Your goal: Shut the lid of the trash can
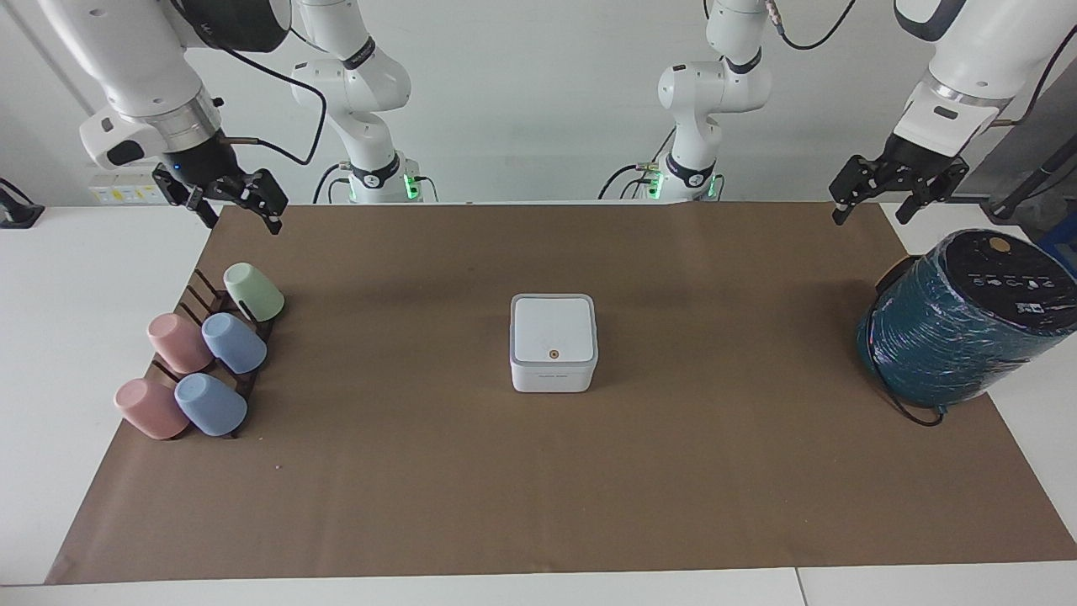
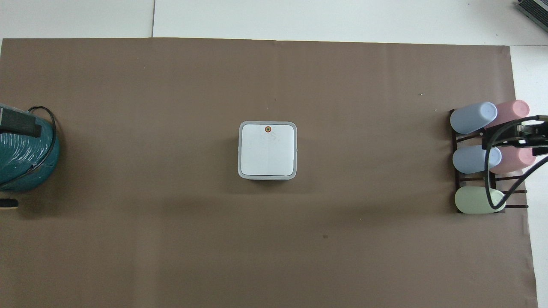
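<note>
The small white trash can (image 1: 553,375) stands at the middle of the brown mat. Its white lid (image 1: 554,327) with the orange dot lies flat down on it, also seen from overhead (image 2: 267,150). My left gripper (image 1: 869,212) hangs open and empty in the air over the mat's corner at the left arm's end, well apart from the can. My right gripper (image 1: 242,220) hangs open and empty over the mat's corner at the right arm's end, above the cup rack.
A large teal wrapped cylinder (image 1: 959,332) with a black top and a cable stands at the left arm's end. A dark rack (image 1: 210,296) with several pastel cups lying on it sits at the right arm's end.
</note>
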